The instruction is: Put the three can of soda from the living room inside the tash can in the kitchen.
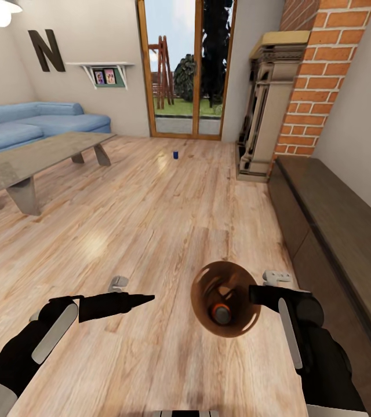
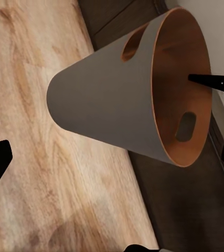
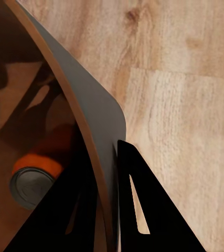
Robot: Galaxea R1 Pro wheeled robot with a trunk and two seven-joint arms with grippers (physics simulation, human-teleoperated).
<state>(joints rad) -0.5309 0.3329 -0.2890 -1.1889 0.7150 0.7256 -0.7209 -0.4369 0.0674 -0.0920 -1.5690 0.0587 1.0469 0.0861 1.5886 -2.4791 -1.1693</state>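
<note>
Copper-brown trash can; orange, silver-ended soda can inside. Dark blue can far off. Light-blue sofa; red brick column.

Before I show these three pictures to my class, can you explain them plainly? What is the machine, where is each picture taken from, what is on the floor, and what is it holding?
It is a two-armed wheeled robot in a simulated living room. The big picture looks down from its head; the other two come from cameras near each arm's fingers. The right gripper is pinching the rim of a round brown bin, one finger outside the wall, holding it above the wood floor. An orange soda can lies inside the bin. The left gripper holds nothing. A dark blue can stands on the floor near the glass doors. At left are a coffee table and a blue sofa.
</note>
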